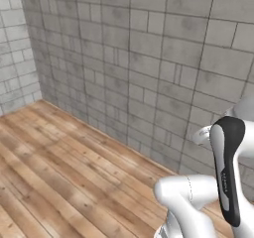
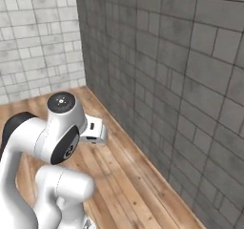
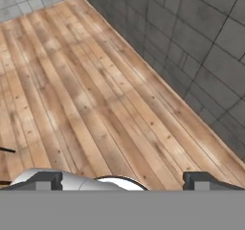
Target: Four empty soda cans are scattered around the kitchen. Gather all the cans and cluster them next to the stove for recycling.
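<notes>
Evidently mid-search: the claw (image 3: pixel 122 182) hangs with jaws wide apart and empty over the wooden floor (image 3: pixel 95 90) near the grey brick wall (image 3: pixel 191 42) (no cans or stove visible yet).

A wooden plank floor (image 1: pixel 64 172) runs across the near part of the scene, its boards in warm brown tones with darker streaks and knots, laid lengthwise toward the far corner. A grey block wall (image 1: pixel 163 58) rises straight from the floor on the right, its blocks set in staggered rows with dark joints. A paler tiled wall (image 2: pixel 33 37) meets it at the far left, forming a corner where the two come down to the floor. A thin dark line (image 3: pixel 6 150) shows low on the left of the boards in the hand view, too small to identify, perhaps a shadow.
</notes>
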Controlling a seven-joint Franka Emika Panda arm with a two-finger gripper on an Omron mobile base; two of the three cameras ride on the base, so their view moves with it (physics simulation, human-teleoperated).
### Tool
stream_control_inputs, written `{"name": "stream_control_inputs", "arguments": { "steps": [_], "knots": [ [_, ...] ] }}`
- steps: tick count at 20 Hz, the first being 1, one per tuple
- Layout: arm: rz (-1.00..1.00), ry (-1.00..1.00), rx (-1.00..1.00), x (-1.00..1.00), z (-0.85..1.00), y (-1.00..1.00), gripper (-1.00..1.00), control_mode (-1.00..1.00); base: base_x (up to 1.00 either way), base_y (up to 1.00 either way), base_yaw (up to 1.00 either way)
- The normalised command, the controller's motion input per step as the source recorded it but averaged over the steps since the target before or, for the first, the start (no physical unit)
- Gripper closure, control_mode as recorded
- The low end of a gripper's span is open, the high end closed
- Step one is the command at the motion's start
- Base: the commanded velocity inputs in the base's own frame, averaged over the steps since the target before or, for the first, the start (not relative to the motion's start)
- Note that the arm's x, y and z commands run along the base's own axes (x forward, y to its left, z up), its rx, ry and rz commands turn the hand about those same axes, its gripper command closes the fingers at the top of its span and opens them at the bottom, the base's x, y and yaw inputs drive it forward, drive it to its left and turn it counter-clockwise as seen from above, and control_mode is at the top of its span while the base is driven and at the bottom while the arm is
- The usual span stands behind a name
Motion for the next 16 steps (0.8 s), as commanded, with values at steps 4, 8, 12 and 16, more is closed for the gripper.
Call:
{"name": "stream_control_inputs", "arguments": {
  "steps": [4,8,12,16],
  "knots": [
    [0.00,0.00,0.00,0.00,0.00,0.00,-1.00,1.00,0.66,0.21,0.26],
    [0.00,0.00,0.00,0.00,0.00,0.00,-1.00,1.00,0.63,0.25,0.27],
    [0.00,0.00,0.00,0.00,0.00,0.00,-1.00,1.00,0.63,0.12,0.31],
    [0.00,0.00,0.00,0.00,0.00,0.00,-1.00,1.00,0.51,0.00,0.38]
  ]
}}
